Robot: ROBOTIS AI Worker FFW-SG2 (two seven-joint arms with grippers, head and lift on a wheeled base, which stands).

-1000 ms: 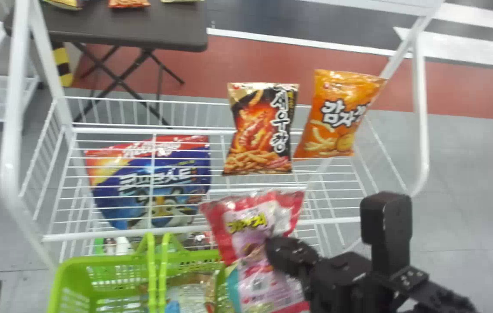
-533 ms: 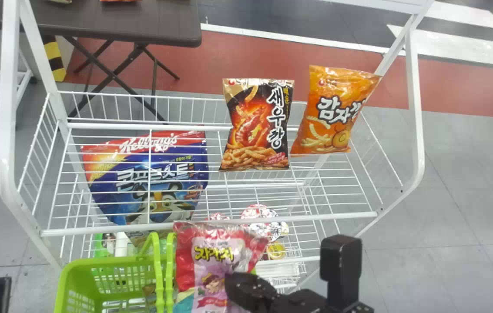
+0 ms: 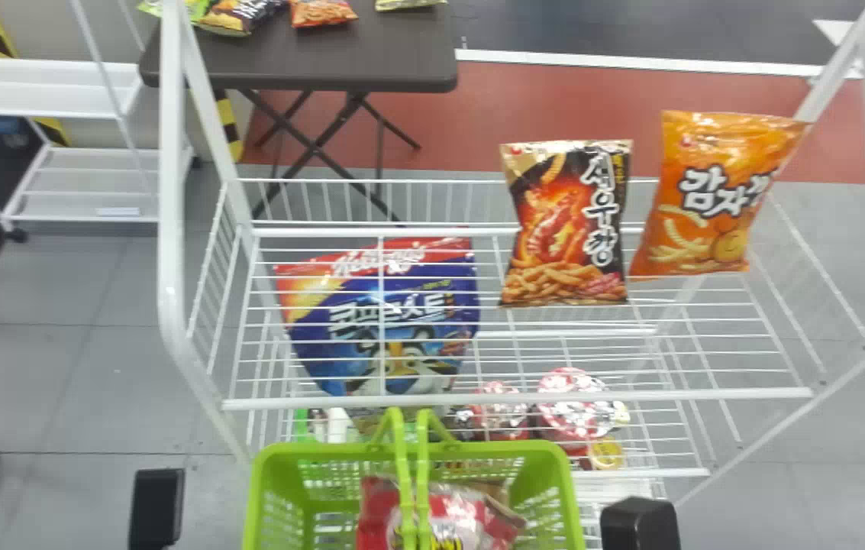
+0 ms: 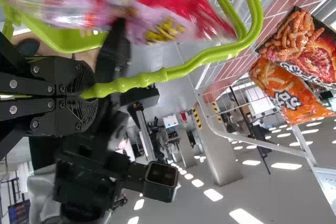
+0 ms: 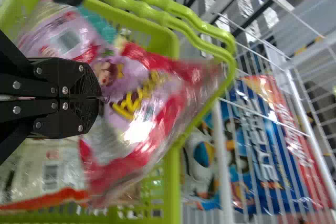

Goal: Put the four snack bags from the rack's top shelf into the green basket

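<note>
The left gripper [image 4: 86, 96] is shut, its jaws beside the green handle [image 4: 139, 81] of the green basket [image 3: 272, 458]. By the jaws of the right gripper [image 5: 100, 98], the pink-and-red snack bag [image 3: 443, 516] is pinched; it is seen within the basket's opening, behind the raised handles. Whether it is already borne by what lies below cannot be told for certain through the blur. Beside it in the basket, a pale bag with a red-orange edge [image 5: 52, 177] is seen.

From the basket in the head view, black wrist housings are seen at nine o'clock and three o'clock. At one o'clock, on the rack's top shelf [image 3: 524, 397], the black-and-gold snack bag [image 3: 566, 221] is stood upright, and the orange snack bag [image 3: 714, 195] is leaned between one and two. At twelve, a blue cereal bag [image 3: 386, 321] is seen through the shelf's wires. Lidded cups [image 3: 573, 401] are set lower, at two. Farther off, between eleven and twelve, more snack packets [image 3: 321, 11] are laid on a dark surface [image 3: 325, 61].
</note>
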